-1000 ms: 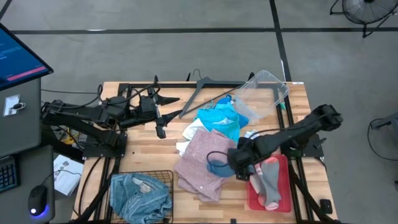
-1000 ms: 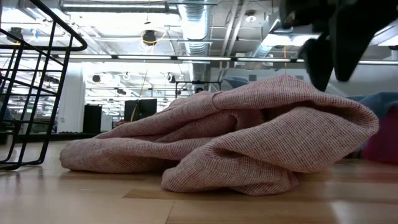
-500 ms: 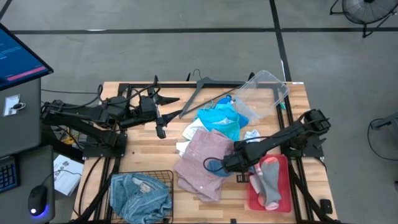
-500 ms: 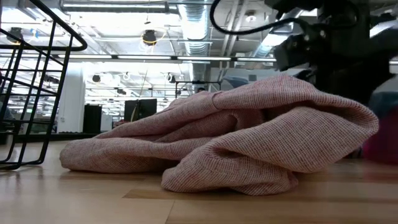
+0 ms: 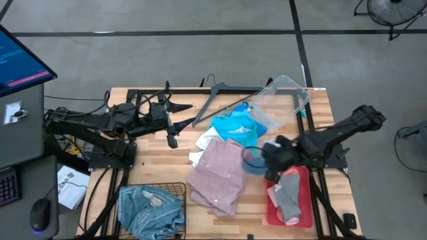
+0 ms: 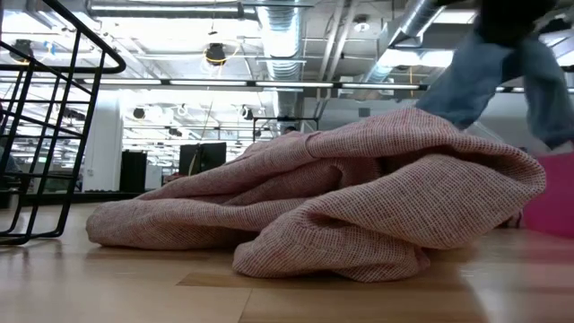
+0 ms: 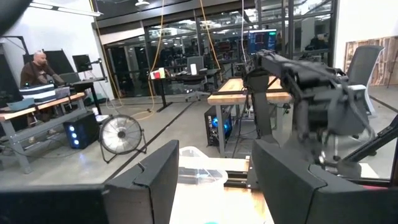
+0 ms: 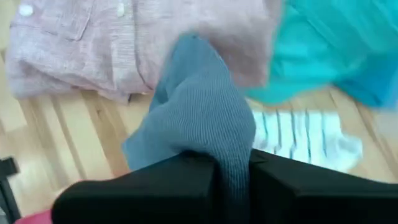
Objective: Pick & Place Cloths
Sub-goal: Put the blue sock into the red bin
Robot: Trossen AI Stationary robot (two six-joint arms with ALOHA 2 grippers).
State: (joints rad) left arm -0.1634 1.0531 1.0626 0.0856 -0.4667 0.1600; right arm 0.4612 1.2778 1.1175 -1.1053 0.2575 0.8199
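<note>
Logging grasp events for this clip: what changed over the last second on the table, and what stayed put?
The right gripper closed on the grey-blue sock that lay on the pink shirt, lifted it and drew back toward the red tray; the sock now hangs from it. The left gripper, pink shirt, turquoise cloth, striped sock, hanger and the denim in the basket stayed as they were.

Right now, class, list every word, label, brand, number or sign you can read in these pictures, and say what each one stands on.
None can be read.
Monitor at the table's left: lines on its blue screen, too small to read.
Paper sheet on the floor by the table: print too small to read.
Screens in the room behind, left wrist view: too blurred to read.
The cloths, red tray and clear bin show no lettering.
</note>
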